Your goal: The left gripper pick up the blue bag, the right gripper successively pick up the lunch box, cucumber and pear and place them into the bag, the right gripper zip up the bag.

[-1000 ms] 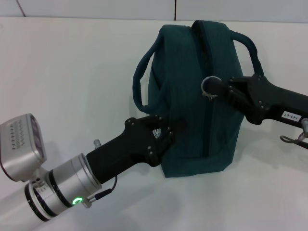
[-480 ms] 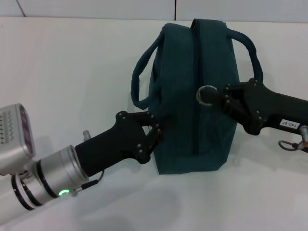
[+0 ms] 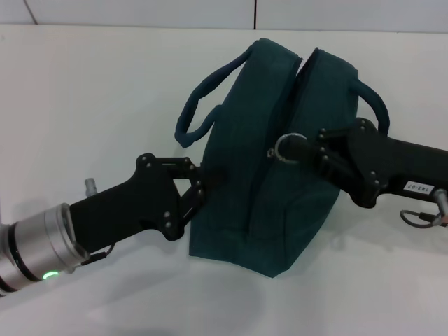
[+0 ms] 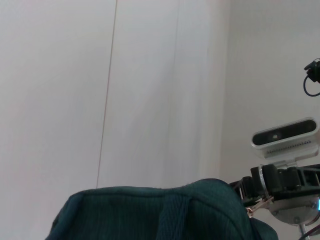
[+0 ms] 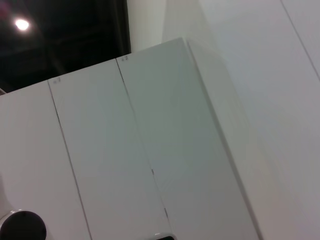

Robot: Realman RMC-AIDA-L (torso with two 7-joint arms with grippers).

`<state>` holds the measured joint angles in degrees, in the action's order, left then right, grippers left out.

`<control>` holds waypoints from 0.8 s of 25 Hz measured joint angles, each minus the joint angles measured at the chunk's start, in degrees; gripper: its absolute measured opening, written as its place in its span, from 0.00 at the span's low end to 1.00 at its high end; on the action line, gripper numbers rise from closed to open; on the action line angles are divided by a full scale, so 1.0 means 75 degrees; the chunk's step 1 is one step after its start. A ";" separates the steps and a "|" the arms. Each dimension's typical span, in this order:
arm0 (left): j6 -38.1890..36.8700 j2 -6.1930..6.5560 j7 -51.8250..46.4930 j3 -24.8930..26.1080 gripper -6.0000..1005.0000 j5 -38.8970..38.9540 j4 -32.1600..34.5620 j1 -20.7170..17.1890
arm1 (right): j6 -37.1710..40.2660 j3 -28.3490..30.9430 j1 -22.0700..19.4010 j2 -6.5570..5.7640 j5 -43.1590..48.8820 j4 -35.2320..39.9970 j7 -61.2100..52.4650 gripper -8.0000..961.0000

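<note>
Resting on the white table [image 3: 84,105], the blue bag [image 3: 259,175] is clamped by both hands [image 3: 203,183] [image 3: 302,148].

My left gripper's [image 3: 204,183] fingertips vanish against the blue bag [image 3: 266,175]; the bag's inside is hidden, so its contents can't be told.

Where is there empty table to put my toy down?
Bare white table lies left of the dark teal fabric bag, and along the near edge. It is crowded at the bag, with the left gripper and right gripper against it.
</note>
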<state>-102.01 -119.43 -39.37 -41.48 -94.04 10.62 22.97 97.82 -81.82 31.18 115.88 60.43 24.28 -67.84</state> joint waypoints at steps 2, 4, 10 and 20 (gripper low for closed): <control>0.0008 0.0005 0.0007 -0.0003 0.08 -0.0036 0.0026 0.0000 | -0.0152 0.0004 0.0003 0.0032 -0.0074 -0.0026 0.0000 0.03; 0.0026 0.0009 0.0016 -0.0009 0.08 -0.0156 0.0031 0.0027 | -0.0366 0.0005 -0.0004 0.0044 -0.0276 -0.0053 0.0002 0.03; 0.0080 -0.0005 0.0052 -0.0043 0.09 -0.0401 0.0027 0.0031 | -0.0540 -0.0013 -0.0089 0.0043 -0.1334 -0.0335 -0.0045 0.03; 0.0102 -0.0008 0.0072 -0.0369 0.11 -0.0412 0.0027 -0.0051 | -0.0682 0.0064 -0.0233 0.0041 -0.2029 -0.0725 -0.0067 0.03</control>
<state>-101.25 -119.49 -38.83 -44.26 -97.13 10.82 22.59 92.70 -81.35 29.44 116.18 45.22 18.84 -68.35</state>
